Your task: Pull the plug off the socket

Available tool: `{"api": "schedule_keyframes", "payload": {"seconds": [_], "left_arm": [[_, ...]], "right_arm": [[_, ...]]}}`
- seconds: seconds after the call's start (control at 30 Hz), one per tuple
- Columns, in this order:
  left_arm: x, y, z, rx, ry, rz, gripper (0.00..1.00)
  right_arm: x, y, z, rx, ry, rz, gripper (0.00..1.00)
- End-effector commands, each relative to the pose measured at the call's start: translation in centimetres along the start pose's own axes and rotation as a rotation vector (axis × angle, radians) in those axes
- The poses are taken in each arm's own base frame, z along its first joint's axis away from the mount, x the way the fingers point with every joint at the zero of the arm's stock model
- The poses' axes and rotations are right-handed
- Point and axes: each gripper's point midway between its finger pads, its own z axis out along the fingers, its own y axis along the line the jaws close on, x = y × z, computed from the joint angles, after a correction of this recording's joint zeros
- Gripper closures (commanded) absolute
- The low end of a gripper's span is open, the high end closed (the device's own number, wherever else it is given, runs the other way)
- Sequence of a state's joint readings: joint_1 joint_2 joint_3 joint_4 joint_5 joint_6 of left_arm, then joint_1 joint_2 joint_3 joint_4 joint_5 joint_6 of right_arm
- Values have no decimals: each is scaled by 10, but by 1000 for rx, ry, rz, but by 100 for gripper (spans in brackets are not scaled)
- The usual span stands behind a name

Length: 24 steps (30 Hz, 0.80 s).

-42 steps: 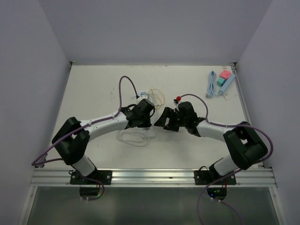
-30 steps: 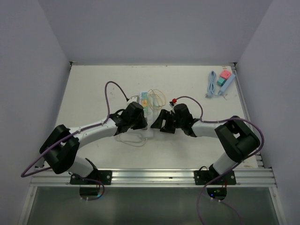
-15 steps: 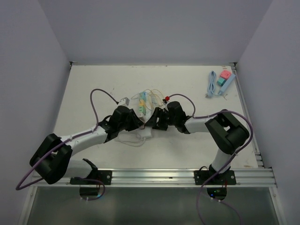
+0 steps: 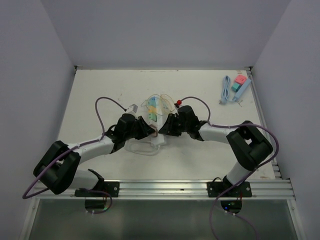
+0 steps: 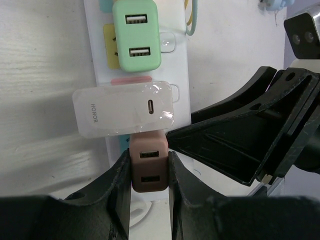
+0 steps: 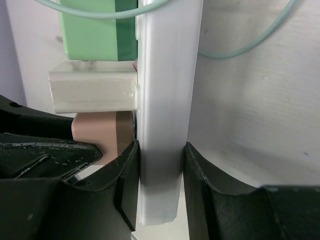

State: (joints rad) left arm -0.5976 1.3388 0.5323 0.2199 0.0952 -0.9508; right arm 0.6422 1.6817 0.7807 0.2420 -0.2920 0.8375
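Note:
A white power strip (image 5: 181,107), the socket, lies on the table with three chargers plugged in: green (image 5: 136,35), white (image 5: 122,115) and a brown plug (image 5: 148,170) nearest its end. My left gripper (image 5: 148,164) is shut on the brown plug, one finger on each side. From the other side, my right gripper (image 6: 161,165) is shut across the strip's (image 6: 167,75) end, beside the brown plug (image 6: 97,132). In the top view the left gripper (image 4: 149,131) and right gripper (image 4: 165,129) meet at the strip (image 4: 158,141) mid-table.
The strip's white cord (image 4: 141,148) coils just in front of it, and thin yellow and teal cables (image 4: 167,101) loop behind it. A blue cable (image 4: 225,90) and pink and teal blocks (image 4: 240,82) lie at the back right. Walls enclose the table on three sides.
My right gripper has moved left to the strip and closed on its end. The left arm has swung left and nearer, still shut, uncovering the chargers at the far end of the strip.

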Motion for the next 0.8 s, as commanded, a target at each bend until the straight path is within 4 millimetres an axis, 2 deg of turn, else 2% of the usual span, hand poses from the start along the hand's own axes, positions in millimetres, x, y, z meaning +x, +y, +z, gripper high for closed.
{"api": "schedule_keyframes", "payload": {"seconds": [0.0, 0.03, 0.1, 0.3, 0.37, 0.43, 0.57, 0.67, 0.77], "left_arm": [[-13, -22, 5, 97, -38, 37, 100], [-13, -22, 6, 95, -39, 33, 100], [-14, -23, 8, 98, -40, 28, 100], [-14, -16, 8, 110, -38, -18, 100], [-13, -5, 6, 100, -34, -49, 100], [-15, -3, 3, 115, -34, -65, 100], [-20, 8, -2, 100, -47, -74, 100], [-29, 7, -9, 104, -67, -51, 100], [-39, 21, -11, 61, -97, -50, 100]], "right_arm": [[-21, -17, -20, 183, -67, -102, 100], [-27, -26, -23, 243, -92, -109, 100], [-22, -43, -29, 318, -71, -94, 100], [-17, -84, -40, 414, -59, -23, 100], [-17, -94, -43, 430, -58, -20, 100], [-18, -105, -46, 448, -57, -11, 100], [-19, -116, -50, 472, -52, -17, 100], [-19, -123, -53, 489, -41, -18, 100], [-22, -119, -55, 453, -44, -16, 100]]}}
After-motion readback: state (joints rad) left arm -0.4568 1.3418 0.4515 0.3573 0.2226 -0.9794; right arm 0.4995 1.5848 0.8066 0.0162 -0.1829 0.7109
